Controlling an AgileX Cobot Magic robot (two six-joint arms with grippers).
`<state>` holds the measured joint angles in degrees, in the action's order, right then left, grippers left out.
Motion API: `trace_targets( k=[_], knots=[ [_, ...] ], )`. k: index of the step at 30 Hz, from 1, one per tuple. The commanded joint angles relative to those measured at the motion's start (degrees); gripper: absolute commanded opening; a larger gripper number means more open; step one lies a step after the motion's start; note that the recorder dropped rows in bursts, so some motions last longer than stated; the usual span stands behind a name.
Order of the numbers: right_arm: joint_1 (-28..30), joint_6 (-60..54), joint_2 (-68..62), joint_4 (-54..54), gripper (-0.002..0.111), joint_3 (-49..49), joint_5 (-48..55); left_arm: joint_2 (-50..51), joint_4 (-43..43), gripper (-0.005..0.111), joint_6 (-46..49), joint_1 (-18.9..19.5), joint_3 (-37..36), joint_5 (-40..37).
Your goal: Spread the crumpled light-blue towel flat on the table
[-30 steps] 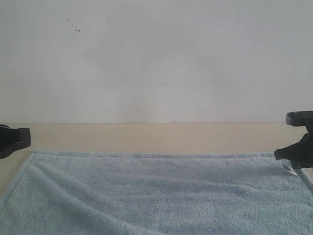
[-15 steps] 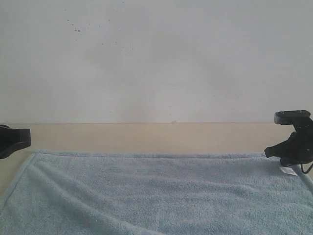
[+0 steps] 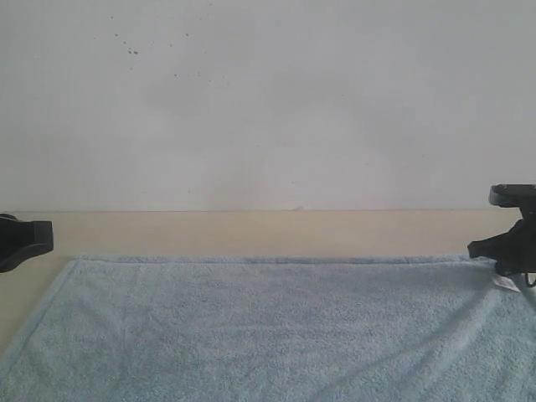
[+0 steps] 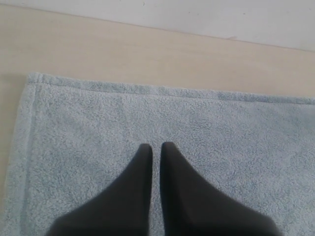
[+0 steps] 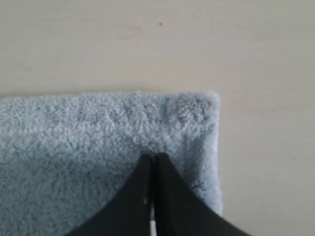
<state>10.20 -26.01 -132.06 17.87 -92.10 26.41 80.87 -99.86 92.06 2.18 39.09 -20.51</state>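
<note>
The light-blue towel (image 3: 268,335) lies spread on the beige table (image 3: 251,234), its far hem straight and its surface nearly smooth. My right gripper (image 3: 486,251) sits at the towel's far right corner, with a white tag (image 3: 505,284) just below it. In the right wrist view, the right gripper (image 5: 151,157) is shut, resting on the towel (image 5: 74,137) just inside that corner. My left gripper (image 3: 46,236) hangs off the towel's far left corner. In the left wrist view, the left gripper (image 4: 156,146) is shut with only a slit between its fingers, holding nothing, above the towel (image 4: 221,137).
A white-grey wall (image 3: 268,100) with tiny dark specks rises behind the table's far edge. Bare table (image 4: 123,54) shows as a strip between the towel's hem and the wall, and beside the right corner (image 5: 266,147).
The right gripper moved left, then back right with the corner. The towel slid right, so its far left corner sits farther from the left gripper, and its wrinkles flattened. The left gripper stayed still.
</note>
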Motion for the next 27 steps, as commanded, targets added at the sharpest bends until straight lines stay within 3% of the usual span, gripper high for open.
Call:
trace_targets(
  k=[1, 8, 14, 18, 27],
  knots=[
    [1.9, 2.1, -1.1, -3.4, 0.001, -4.4, 5.5, -0.5, -0.1, 0.006, 0.3, -0.2, -0.1, -0.8],
    [1.8, -0.9, 2.7, 2.7, 0.001, -6.5, 9.1, -0.5, -0.1, 0.007, 1.4, -0.2, -0.1, -0.8],
    [1.8, -5.2, 10.7, 5.8, 0.001, -4.4, 15.6, -0.5, -0.1, 0.028, 2.1, -0.2, -0.1, -1.1],
    [1.8, -5.6, 19.2, 5.8, 0.001, 5.6, 12.8, -0.5, -0.1, 0.037, 2.5, -0.2, -0.6, -4.1],
    [1.8, -5.6, 36.0, 6.2, 0.001, 35.9, 5.8, -0.5, 1.6, 0.037, 2.2, -0.2, -3.4, -3.1]
  ],
)
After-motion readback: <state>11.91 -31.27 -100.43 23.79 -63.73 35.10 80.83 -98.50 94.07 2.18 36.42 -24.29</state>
